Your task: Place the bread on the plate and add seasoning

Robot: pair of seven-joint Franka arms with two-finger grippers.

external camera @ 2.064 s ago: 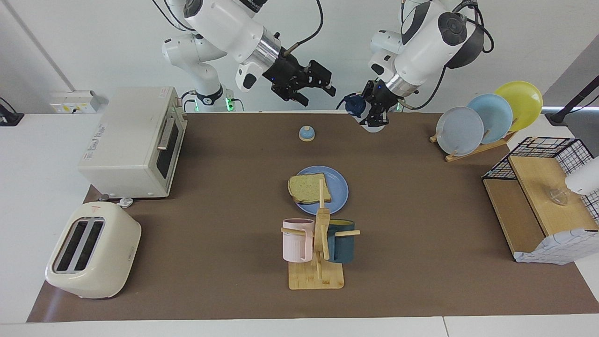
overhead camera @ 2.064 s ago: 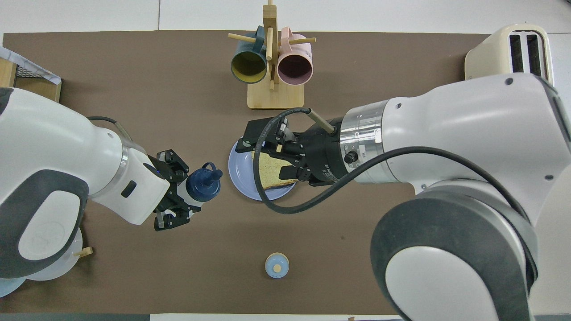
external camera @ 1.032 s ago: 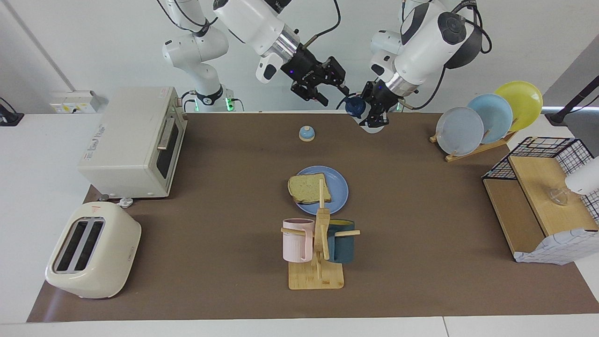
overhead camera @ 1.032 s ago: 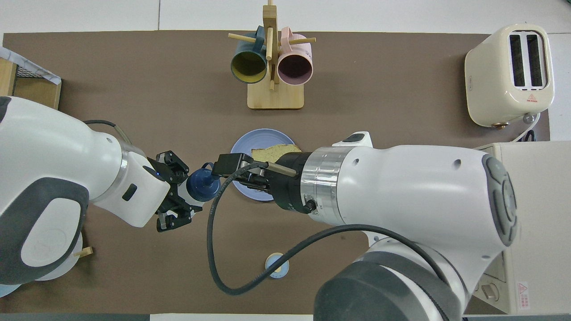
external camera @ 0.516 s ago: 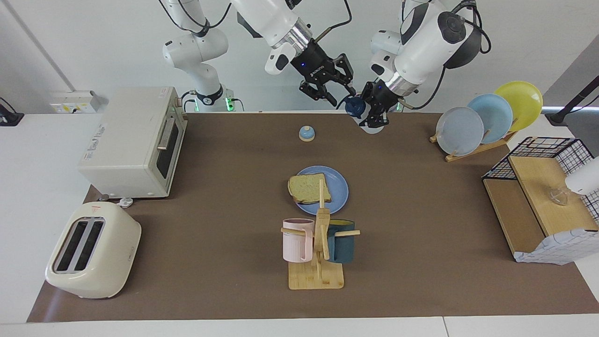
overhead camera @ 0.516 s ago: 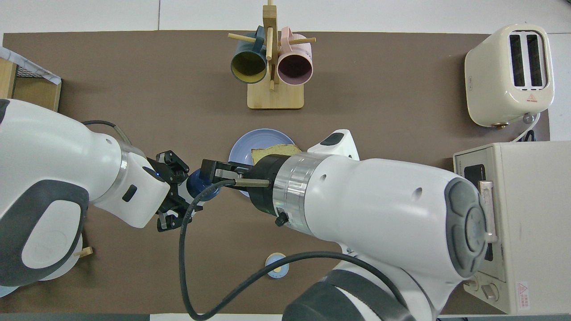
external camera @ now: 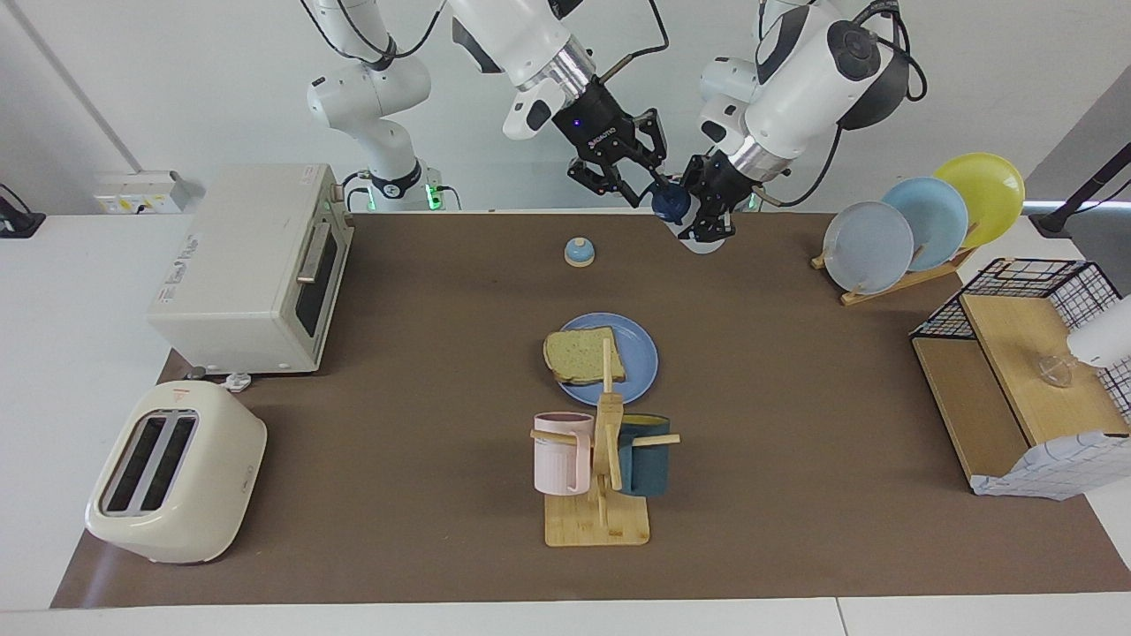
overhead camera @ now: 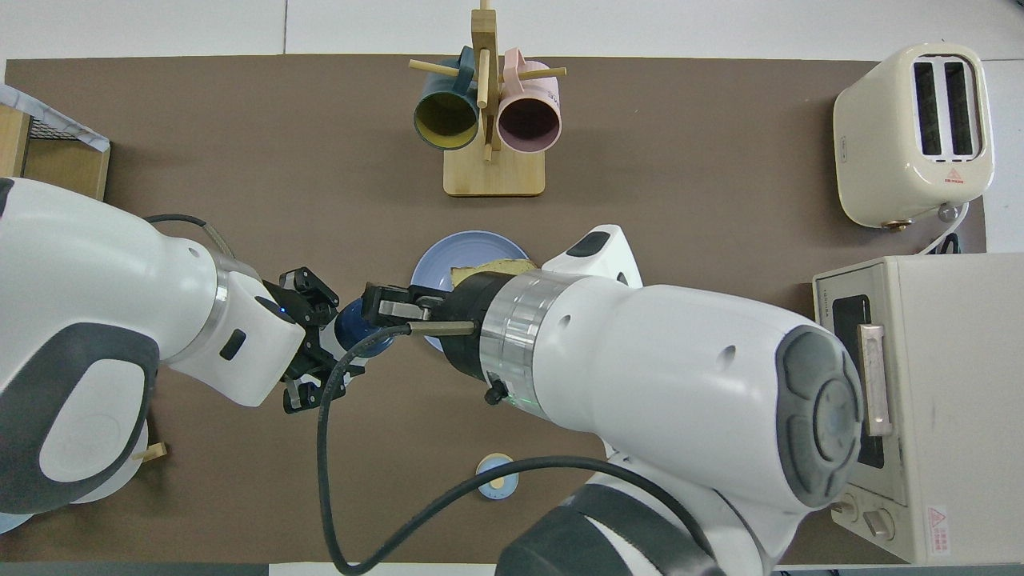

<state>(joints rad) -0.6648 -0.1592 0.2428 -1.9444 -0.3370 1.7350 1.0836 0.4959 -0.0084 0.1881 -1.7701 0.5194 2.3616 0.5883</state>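
Note:
The bread lies flat on the blue plate in the middle of the mat, half hidden under my right arm in the overhead view, where a strip of bread and the plate's rim still show. My left gripper is shut on the seasoning, a whitish bottle with a navy cap, held up over the mat's edge by the robots. My right gripper has reached across and sits right at that cap. The overhead view shows the right gripper meeting the left gripper.
A small blue-and-tan bell stands nearer to the robots than the plate. A mug rack with pink and teal mugs stands farther out. Toaster oven and toaster fill the right arm's end; plate rack and wire shelf the left arm's end.
My right gripper has swung from over the plate area across to the bottle's cap and its jaws have narrowed. The left gripper has kept the bottle still.

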